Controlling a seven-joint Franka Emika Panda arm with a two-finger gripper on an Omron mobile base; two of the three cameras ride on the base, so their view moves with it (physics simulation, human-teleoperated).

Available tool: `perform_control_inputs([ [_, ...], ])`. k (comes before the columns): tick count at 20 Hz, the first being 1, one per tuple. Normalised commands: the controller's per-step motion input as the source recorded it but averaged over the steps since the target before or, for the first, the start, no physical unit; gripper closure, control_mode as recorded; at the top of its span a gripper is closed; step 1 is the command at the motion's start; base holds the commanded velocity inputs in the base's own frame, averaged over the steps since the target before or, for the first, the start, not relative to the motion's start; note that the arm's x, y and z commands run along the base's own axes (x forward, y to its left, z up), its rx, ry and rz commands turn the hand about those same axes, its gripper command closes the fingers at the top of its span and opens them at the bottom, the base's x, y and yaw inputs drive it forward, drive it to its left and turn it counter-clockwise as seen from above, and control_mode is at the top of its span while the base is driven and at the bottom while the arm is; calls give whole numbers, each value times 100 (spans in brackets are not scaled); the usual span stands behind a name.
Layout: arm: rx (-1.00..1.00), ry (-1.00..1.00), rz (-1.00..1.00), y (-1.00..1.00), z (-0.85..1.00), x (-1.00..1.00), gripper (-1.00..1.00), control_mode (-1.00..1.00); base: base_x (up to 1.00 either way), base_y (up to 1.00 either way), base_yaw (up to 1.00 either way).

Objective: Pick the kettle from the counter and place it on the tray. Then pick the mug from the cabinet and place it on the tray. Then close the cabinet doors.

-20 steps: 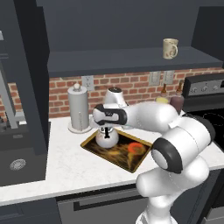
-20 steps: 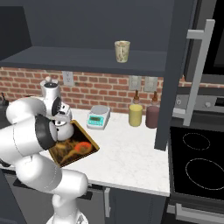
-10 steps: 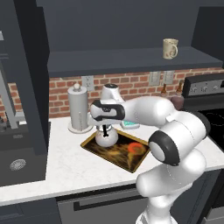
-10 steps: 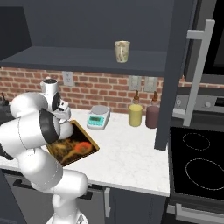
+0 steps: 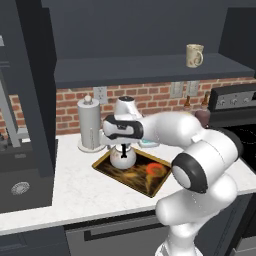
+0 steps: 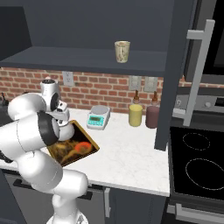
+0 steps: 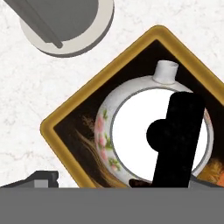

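Since the earlier frames the kettle [image 5: 122,158] has stayed in the same spot at the near-left end of the tray [image 5: 161,186], and the gripper [image 5: 123,149] has been opened: its jaws are now spread wide, with nothing clamped between them, directly above the kettle. In the hand view the kettle [image 7: 154,131] is seen from straight above, sitting inside the golden rim of the tray [image 7: 74,107], near one corner, with the swirl-patterned surface visible around it. From this it is judged that the 1st of the 3 steps is complete or all but complete, and that the arm is free to be lifted away. The mug [image 5: 194,55] is seen upright on the shelf of the open cabinet [image 5: 150,68], high and to the right in the left base view, so that step and the closing of the cabinet doors [image 6: 199,41] are not yet done. The kettle stands upright, its body squat and round, so no long axis is offered by the body itself; the long direction is given by the flat black handle [image 7: 177,139], which runs across the lid from the bottom edge of the hand view toward the short spout [image 7: 165,71]. The spout points to the top of the hand view, toward a corner of the tray, with the grey paper-towel cylinder [image 7: 65,24] standing on the counter [image 7: 26,109] just beyond the tray's rim.
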Motion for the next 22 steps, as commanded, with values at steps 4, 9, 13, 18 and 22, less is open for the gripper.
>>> perform_control_inputs([
  [4, 0, 0, -4, -10, 0, -28, -100, -100, 0, 0, 0],
  [9, 0, 0, -8, -17, 7, -26, -100, -100, 0, 0, 0],
  [13, 0, -6, -8, -25, 28, -48, -100, -100, 0, 0, 0],
  [18, 0, -14, -5, -8, 55, -75, -100, -100, 0, 0, 0],
  [22, 0, -14, -5, -14, 70, -76, -100, -100, 0, 0, 0],
])
